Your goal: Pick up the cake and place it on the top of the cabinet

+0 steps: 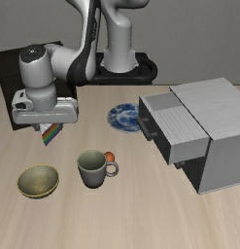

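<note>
The white two-finger claw (50,124) is being held low over the rainbow-striped cake slice (51,135), lying just beneath it, apparently for a lift; whether a clamp is being applied cannot be told. Well away from the claw, the grey box-shaped cabinet (217,122) is free on top.

Inventory: my gripper (49,124), white and grey; cake (50,135), rainbow-striped; plate (122,118), blue-and-white patterned; mug (92,168), grey-green; bowl (38,182), olive; cabinet (217,131), plain grey; table (131,219), pale wood grain.

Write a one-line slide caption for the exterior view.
Gripper at the cake, near a bowl, mug, plate and cabinet.
</note>
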